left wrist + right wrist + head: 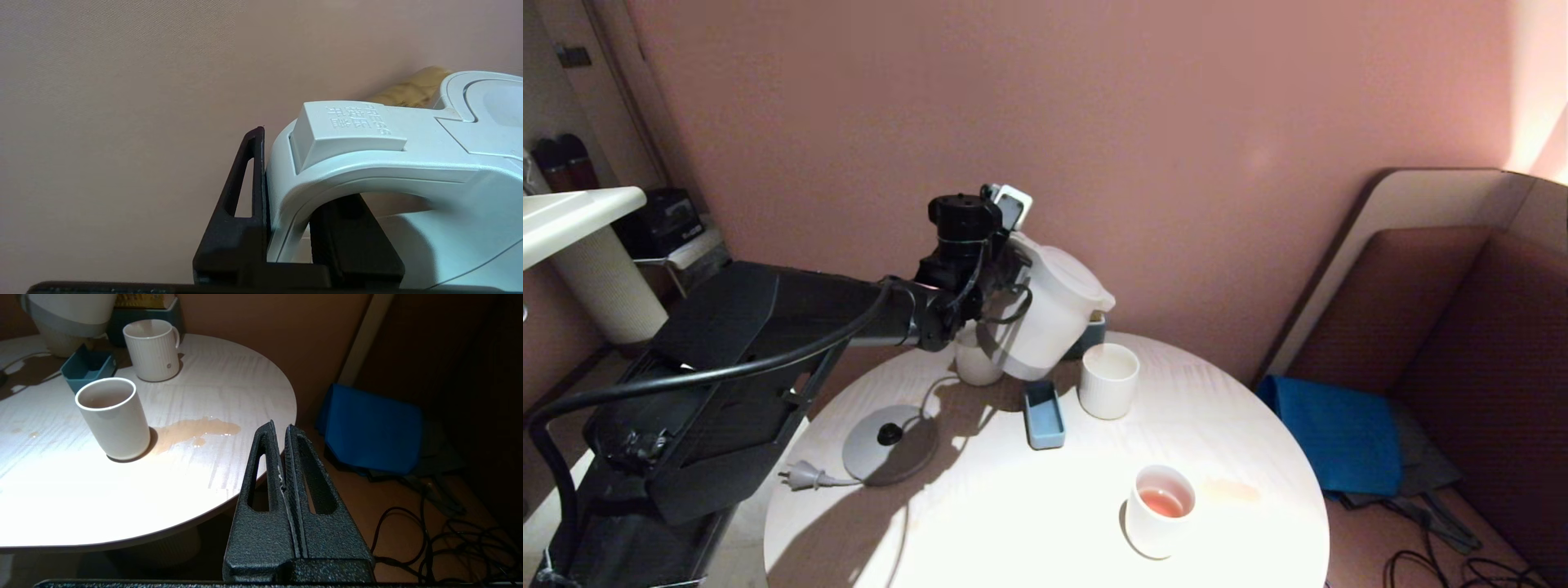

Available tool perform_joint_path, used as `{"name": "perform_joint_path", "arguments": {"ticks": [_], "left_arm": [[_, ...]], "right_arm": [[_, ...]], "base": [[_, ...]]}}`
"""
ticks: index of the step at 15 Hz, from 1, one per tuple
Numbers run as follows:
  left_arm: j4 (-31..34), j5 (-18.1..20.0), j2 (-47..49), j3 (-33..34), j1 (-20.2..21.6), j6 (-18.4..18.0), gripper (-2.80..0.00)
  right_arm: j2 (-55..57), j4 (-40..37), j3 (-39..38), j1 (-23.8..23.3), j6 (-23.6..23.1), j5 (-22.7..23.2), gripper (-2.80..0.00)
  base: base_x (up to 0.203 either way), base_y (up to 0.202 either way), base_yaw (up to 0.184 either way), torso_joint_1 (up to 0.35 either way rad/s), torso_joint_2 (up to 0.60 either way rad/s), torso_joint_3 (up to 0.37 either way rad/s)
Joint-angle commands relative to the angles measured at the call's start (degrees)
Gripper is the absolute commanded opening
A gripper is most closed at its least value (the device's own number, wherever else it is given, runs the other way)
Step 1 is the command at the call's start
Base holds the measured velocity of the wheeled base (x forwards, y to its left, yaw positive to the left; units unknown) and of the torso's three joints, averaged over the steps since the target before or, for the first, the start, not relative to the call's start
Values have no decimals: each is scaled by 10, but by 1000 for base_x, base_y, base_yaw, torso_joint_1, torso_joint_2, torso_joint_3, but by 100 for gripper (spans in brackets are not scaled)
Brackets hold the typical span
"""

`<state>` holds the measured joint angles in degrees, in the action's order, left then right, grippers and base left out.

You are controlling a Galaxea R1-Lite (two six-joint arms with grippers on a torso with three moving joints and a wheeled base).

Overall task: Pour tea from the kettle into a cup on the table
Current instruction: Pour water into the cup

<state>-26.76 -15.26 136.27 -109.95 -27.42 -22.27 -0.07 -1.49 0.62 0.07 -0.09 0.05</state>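
The cream-white kettle (pixel 1054 310) hangs above the back of the round white table (pixel 1013 531), tipped slightly with its spout to the right. My left gripper (pixel 1006 287) is shut on its loop handle; in the left wrist view the handle (pixel 351 163) sits between the black fingers (pixel 255 171). The cup (pixel 1108 380), a ribbed white mug with a small handle (pixel 153 349), stands just below and right of the spout. No stream shows. Pale orange tea (pixel 1162 502) lies in a smooth white cup (pixel 1161 510) near the front. My right gripper (pixel 280 430) is shut and empty, off the table's edge.
The kettle's grey base (pixel 890 445) with cord and plug lies at the table's left. A blue tray (pixel 1044 415) sits left of the mug and a white tumbler (pixel 976 363) behind the kettle. A tea puddle (pixel 196 430) is beside the smooth cup. A blue bag (pixel 1339 433) lies on the booth seat.
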Motion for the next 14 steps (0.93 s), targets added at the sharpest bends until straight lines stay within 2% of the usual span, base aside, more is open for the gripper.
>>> {"name": "perform_joint_path", "arguments": {"ticks": [1,14], "left_arm": [[-2,-1,-1,0,0,-14,-280],[-3,0,-8,-2,-12,-92,-280]], "right_arm": [[1,0,0,0,0,0,-280],[1,0,0,0,0,0,-280]], "base": [[0,0,0,0,0,0],[0,0,0,0,0,0]]}}
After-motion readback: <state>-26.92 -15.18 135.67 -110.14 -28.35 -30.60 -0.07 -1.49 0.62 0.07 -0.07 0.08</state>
